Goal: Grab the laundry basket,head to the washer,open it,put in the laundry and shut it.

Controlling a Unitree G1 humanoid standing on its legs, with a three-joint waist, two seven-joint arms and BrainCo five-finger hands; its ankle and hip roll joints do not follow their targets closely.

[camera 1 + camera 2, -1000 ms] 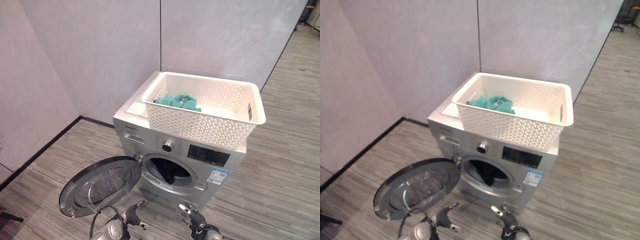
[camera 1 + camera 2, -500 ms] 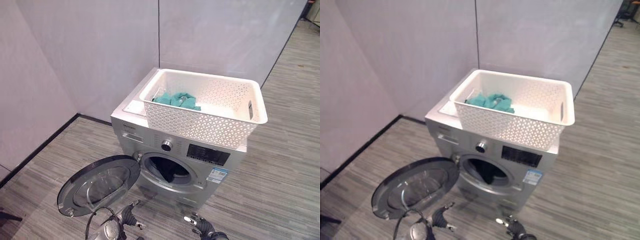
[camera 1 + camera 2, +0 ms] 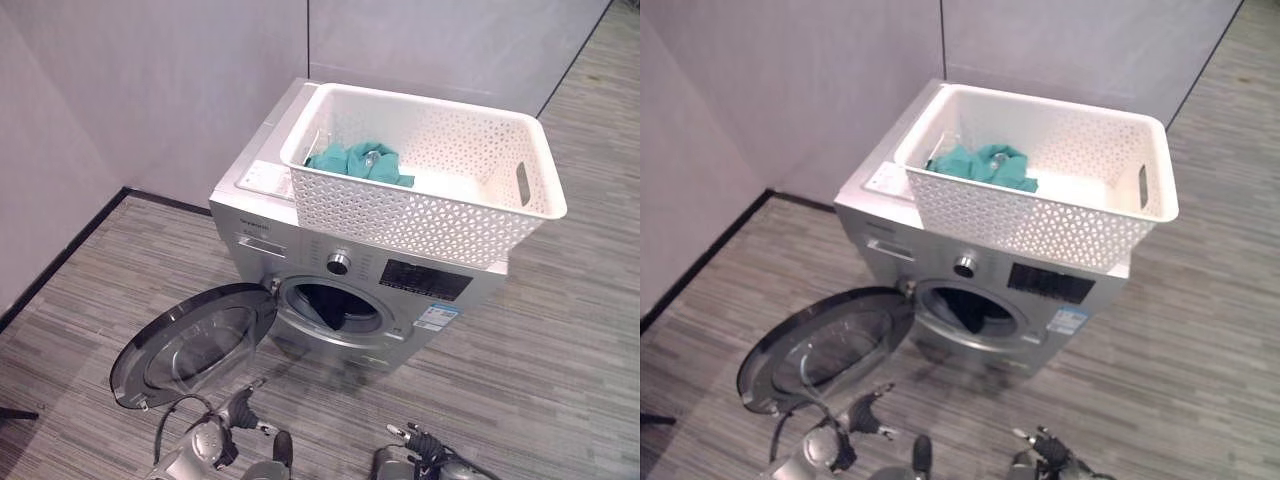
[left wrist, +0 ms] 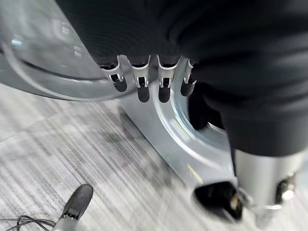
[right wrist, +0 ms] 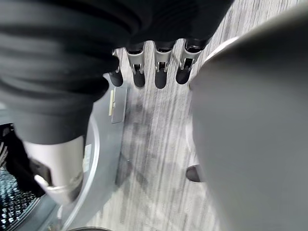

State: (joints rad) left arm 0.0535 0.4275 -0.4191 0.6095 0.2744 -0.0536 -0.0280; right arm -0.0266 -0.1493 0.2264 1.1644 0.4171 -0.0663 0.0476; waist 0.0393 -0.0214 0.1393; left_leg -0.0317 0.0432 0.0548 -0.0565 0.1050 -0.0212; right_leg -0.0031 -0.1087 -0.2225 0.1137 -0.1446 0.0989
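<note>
white lattice plastic laundry basket [image 3: 430,190] sits atop the silver washer [image 3: 350,270], long axis running across the machine, teal laundry [image 3: 362,160] bunched at its robot-left end. round glass door [image 3: 195,345] hangs open to the left, dark drum mouth [image 3: 332,305] exposed. both hands in the air in front of the washer, well below the basket: left hand [image 4: 144,82] & right hand [image 5: 159,67] w/ fingers straight, empty. laundry lies up & fwd; left hand looks a bit nearer to it.
</note>
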